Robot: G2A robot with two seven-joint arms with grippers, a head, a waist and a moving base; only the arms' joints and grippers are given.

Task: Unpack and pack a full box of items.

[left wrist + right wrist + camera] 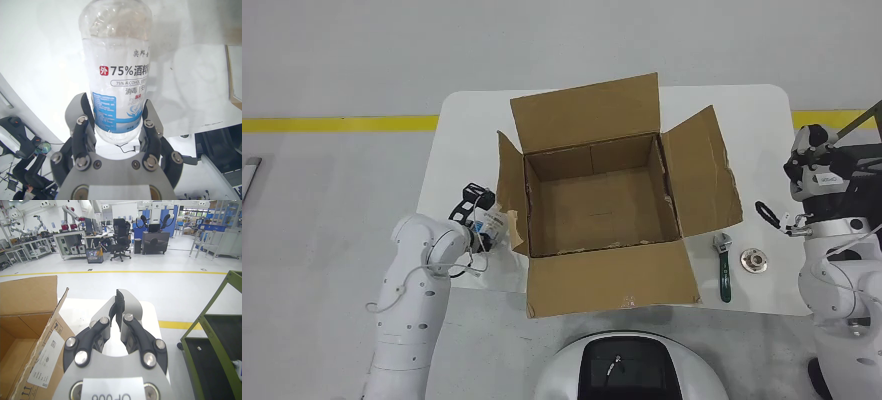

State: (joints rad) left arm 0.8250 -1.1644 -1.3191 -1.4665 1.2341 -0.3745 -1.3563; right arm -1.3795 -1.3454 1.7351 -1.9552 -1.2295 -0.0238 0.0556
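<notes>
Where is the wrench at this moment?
Top view: the wrench lies on the table at the robot's right, between the cardboard box and a round metal disc.

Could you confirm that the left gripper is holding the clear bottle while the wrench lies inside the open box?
Not quite. The wrench lies on the table beside the open box, not inside it, as the top view shows. The rest stands: the left gripper is holding the clear bottle.
</notes>
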